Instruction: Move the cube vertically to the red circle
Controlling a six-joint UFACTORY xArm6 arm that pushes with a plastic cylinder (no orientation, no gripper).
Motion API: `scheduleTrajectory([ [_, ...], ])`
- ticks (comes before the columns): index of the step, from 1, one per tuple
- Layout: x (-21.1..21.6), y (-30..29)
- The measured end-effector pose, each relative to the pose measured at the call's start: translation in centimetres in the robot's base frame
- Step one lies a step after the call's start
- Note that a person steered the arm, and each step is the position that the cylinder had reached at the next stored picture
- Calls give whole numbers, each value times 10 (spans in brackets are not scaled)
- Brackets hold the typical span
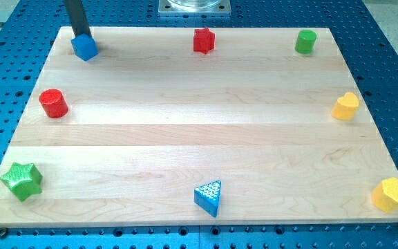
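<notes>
The blue cube sits near the board's top-left corner. My tip stands right against the cube's top side, touching it from the view's top. The red circle, a short red cylinder, stands near the board's left edge, below and a little left of the cube, well apart from it.
A red star sits at the top middle, a green cylinder at the top right. A yellow block is at the right edge, a yellow hexagon at the bottom right, a blue triangle at the bottom middle, a green star at the bottom left.
</notes>
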State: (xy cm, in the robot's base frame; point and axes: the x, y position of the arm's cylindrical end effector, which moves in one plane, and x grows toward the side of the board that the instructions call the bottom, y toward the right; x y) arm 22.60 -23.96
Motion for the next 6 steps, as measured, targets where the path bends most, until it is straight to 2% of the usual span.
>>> scheduleTrajectory([
  [2,26,4],
  [4,-6,46],
  [6,81,34],
])
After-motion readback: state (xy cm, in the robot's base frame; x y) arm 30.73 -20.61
